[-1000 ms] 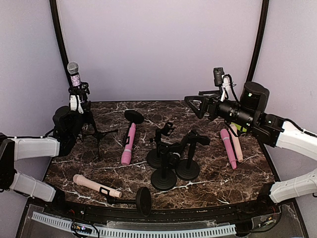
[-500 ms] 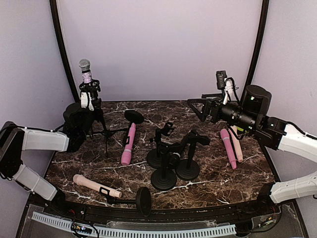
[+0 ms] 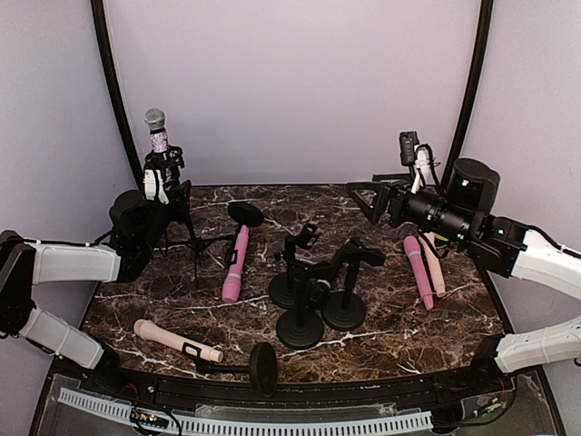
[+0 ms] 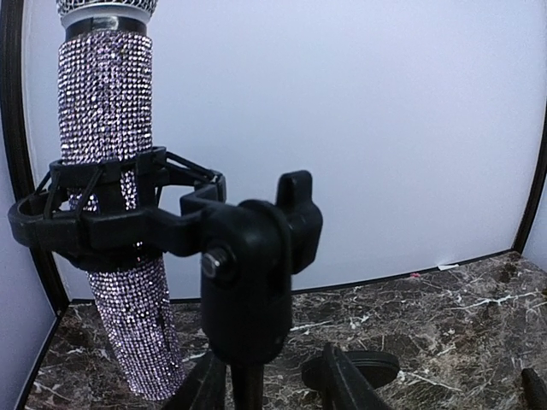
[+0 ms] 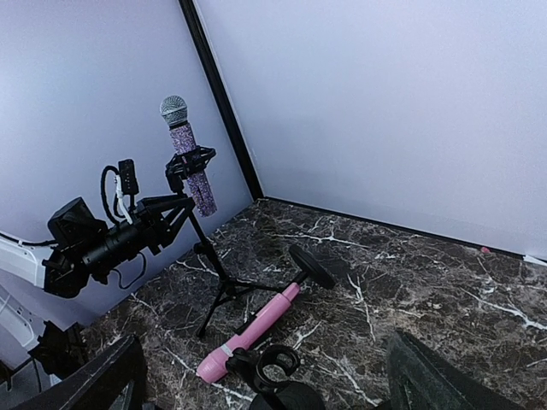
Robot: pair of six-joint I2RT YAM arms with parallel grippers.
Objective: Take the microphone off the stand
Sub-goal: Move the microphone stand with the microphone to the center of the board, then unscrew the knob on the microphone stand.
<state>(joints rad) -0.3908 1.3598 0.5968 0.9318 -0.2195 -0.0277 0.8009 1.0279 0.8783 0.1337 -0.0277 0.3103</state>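
A glittery silver-purple microphone (image 3: 158, 132) (image 4: 107, 111) (image 5: 186, 154) stands upright in the black clip of a tripod stand (image 3: 186, 238) (image 4: 256, 273) (image 5: 214, 273) at the back left of the marble table. My left gripper (image 3: 179, 202) (image 4: 269, 376) (image 5: 171, 212) is open, with one finger on each side of the stand's pole below the clip and a gap on the right side. My right gripper (image 3: 360, 198) (image 5: 265, 340) hovers open and empty above the table's back right, facing the stand.
A pink microphone on a toppled round-base stand (image 3: 235, 263) (image 5: 256, 325) lies just right of the tripod. Several black desk stands (image 3: 309, 291) cluster mid-table. One pink and one beige microphone lie at the right. A beige microphone (image 3: 172, 339) on a tipped stand lies at the front left.
The left arm shifted the stand and microphone to the right, then its jaws came apart from the pole. The right arm drifted slightly right.
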